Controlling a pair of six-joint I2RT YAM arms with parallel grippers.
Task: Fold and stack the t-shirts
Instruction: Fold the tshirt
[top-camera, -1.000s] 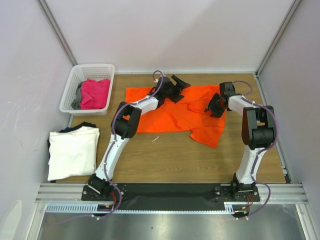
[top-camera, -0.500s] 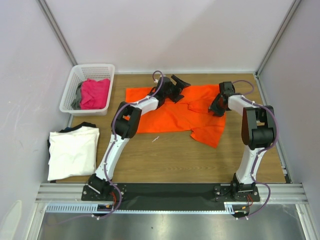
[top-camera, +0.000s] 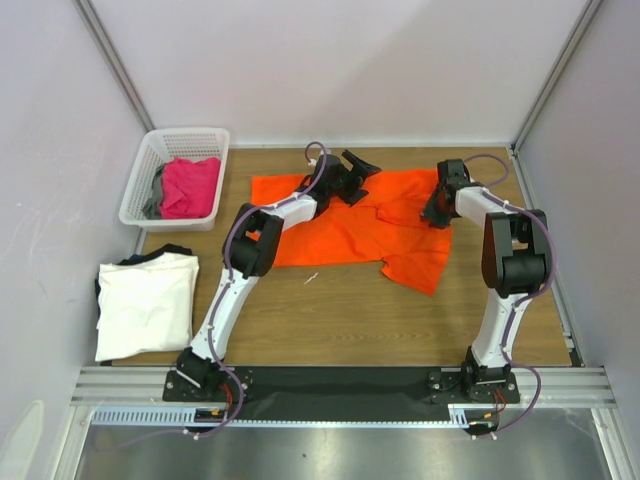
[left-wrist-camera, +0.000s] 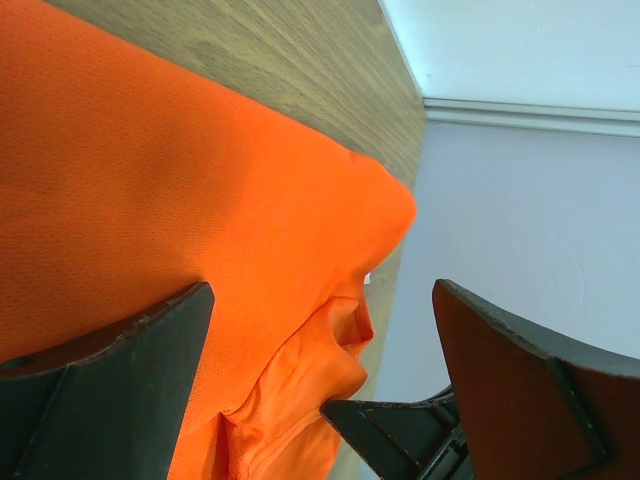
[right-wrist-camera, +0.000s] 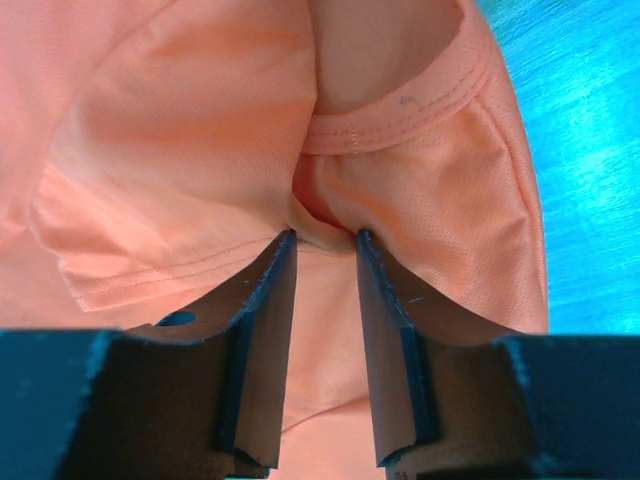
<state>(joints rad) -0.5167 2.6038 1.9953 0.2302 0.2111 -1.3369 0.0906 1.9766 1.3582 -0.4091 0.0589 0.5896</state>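
The bright orange t-shirt (top-camera: 330, 225) lies spread at the back middle of the table. My left gripper (top-camera: 358, 170) hovers open over its far edge. In the left wrist view (left-wrist-camera: 322, 290) the jaws stand wide apart above the orange cloth (left-wrist-camera: 150, 180). My right gripper (top-camera: 436, 208) is on the shirt's right part. In the right wrist view (right-wrist-camera: 323, 238) its fingers (right-wrist-camera: 265, 330) are closing on a bunched fold of the orange cloth (right-wrist-camera: 200, 120). A folded white t-shirt (top-camera: 148, 300) lies at the left over a dark one (top-camera: 165, 250).
A white lattice basket (top-camera: 185, 135) stands at the back left with a magenta-pink t-shirt (top-camera: 190, 185) and a grey one (top-camera: 155, 197) in it. Walls close the table at the back and on both sides.
My right gripper has moved a little toward the right wall. The left arm has not moved.
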